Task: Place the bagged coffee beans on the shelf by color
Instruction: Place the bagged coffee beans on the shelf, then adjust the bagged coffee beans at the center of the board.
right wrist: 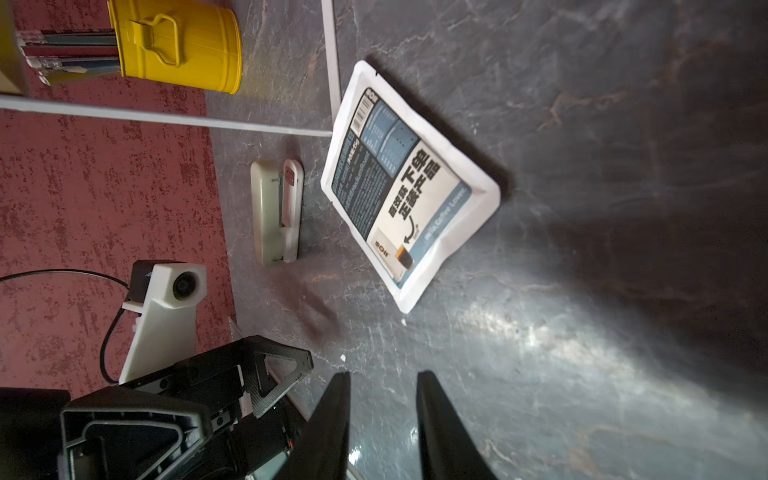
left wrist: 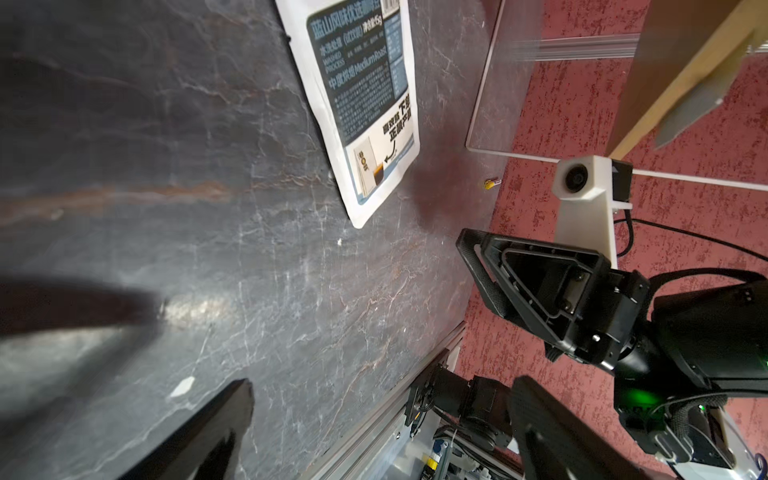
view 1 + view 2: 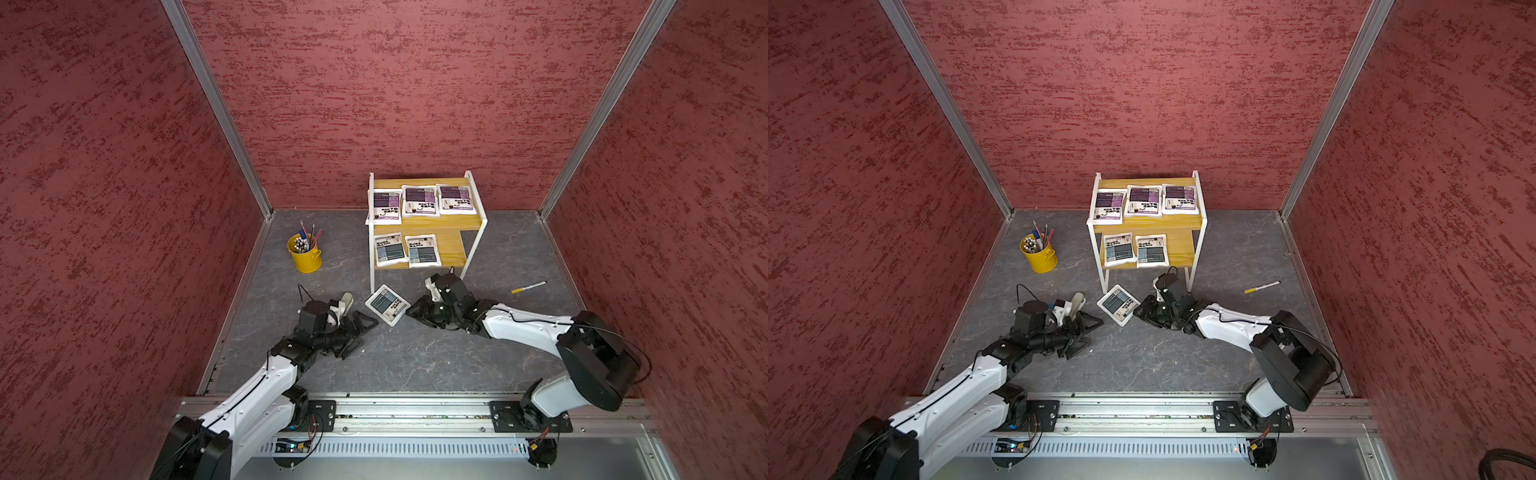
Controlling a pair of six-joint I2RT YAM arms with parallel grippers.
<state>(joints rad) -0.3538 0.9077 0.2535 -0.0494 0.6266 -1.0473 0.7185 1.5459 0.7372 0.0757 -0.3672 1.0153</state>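
The shelf (image 3: 415,223) (image 3: 1142,224) stands at the back. Three purple-labelled bagged coffee beans (image 3: 419,200) lie side by side on its upper board, and two grey-blue ones (image 3: 390,249) on its lower board. One more grey-blue bag (image 3: 387,304) (image 3: 1118,304) (image 2: 365,104) (image 1: 407,187) lies flat on the table in front of the shelf's left leg. My left gripper (image 3: 360,338) (image 2: 382,382) is wide open to the left of this bag, holding nothing. My right gripper (image 3: 413,311) (image 1: 383,374) is close to the bag's right corner, its fingers parted a little with only table between them.
A yellow pen bucket (image 3: 305,257) (image 1: 183,41) stands left of the shelf. A grey-green case (image 3: 346,299) (image 1: 276,212) lies by my left wrist. A yellow-capped marker (image 3: 528,287) lies right of the shelf. Red walls close in three sides.
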